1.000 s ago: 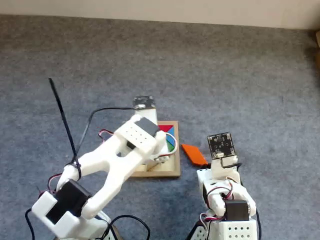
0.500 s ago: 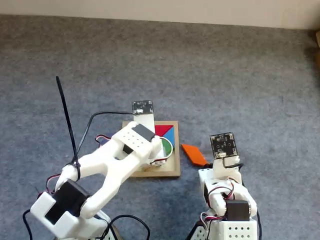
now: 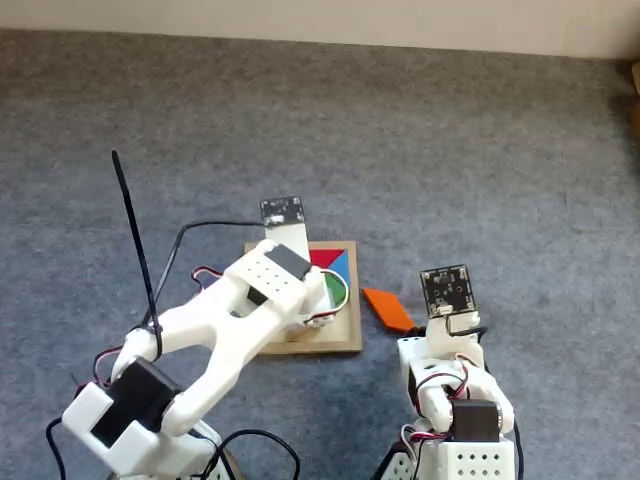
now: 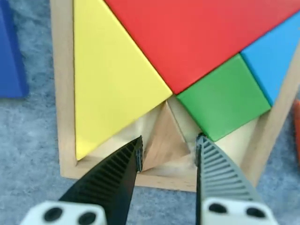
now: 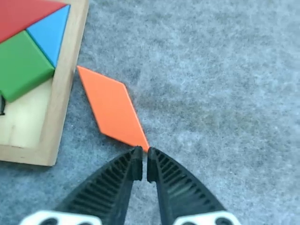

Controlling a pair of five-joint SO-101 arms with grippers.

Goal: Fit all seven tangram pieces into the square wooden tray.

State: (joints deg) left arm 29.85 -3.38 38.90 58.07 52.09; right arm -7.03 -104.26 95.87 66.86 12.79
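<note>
1. Wooden square tray (image 3: 320,346) lay on the grey desk (image 3: 480,150), holding a yellow triangle (image 4: 108,79), red triangle (image 4: 197,33), green square (image 4: 222,98) and light-blue piece (image 4: 276,51).
2. The left wrist view revealed the left pincer (image 4: 168,147) open astride a plain wooden triangle (image 4: 164,138) in the tray.
3. The right wrist view showed the orange parallelogram (image 5: 112,108) beside the tray, its corner just beside the closed, empty right pincer (image 5: 141,161).

Grey felt-like table (image 3: 480,130) carries wooden tray (image 3: 335,347), orange parallelogram (image 3: 388,309) just beside; blue piece (image 4: 8,51) at tray's other side.
</note>
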